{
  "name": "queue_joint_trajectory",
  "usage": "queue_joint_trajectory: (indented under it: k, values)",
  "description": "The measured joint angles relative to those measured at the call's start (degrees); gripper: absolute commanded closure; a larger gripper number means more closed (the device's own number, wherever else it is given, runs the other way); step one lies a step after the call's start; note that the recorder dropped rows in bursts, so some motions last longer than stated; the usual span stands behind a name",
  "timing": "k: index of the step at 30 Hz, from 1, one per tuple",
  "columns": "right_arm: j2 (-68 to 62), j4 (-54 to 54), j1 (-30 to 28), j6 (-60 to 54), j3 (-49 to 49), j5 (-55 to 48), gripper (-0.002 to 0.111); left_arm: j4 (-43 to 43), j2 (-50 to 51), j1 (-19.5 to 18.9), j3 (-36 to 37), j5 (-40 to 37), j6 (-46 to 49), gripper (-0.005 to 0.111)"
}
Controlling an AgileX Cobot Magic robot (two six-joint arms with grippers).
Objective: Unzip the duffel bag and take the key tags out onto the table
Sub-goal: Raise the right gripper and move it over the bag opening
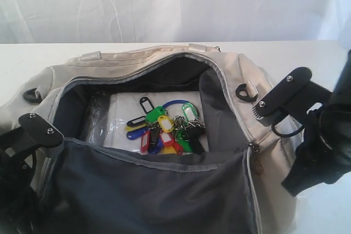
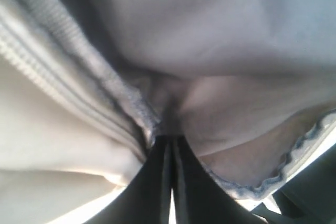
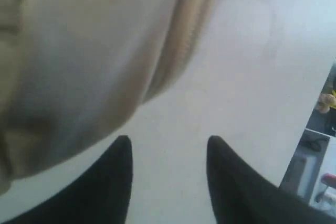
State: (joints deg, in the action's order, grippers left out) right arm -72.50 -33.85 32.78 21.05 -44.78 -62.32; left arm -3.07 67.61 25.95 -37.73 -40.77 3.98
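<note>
Exterior view: oblong plastic key tags (image 1: 164, 130)

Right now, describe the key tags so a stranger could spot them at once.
Find the big cream duffel bag lying unzipped on the white table. Inside it, on a white sheet, lie the key tags. Only they are brightly coloured: green, yellow, red, blue.

- Duffel bag (image 1: 137, 61): cream fabric, unzipped, mouth gaping before me, dark grey lining exposed.
- Key tags (image 1: 164, 127): multicoloured bunch, lying inside bag.
- Table (image 1: 307, 53): white, beneath bag.
</note>
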Motion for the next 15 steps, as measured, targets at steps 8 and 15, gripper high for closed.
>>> queue_joint_trajectory:
  k: [8,15]
  values:
    - [-11.2,1.8,-4.3,-1.6,0.0,6.8,0.092,1.5,0.0,0.0,-0.1,0.0,-2.0,0.107]
    - [-12.6,20.9,-4.5,-18.0,-1.0,18.8,0.092,6.7,0.0,0.0,-0.1,-0.5,-7.2,0.107]
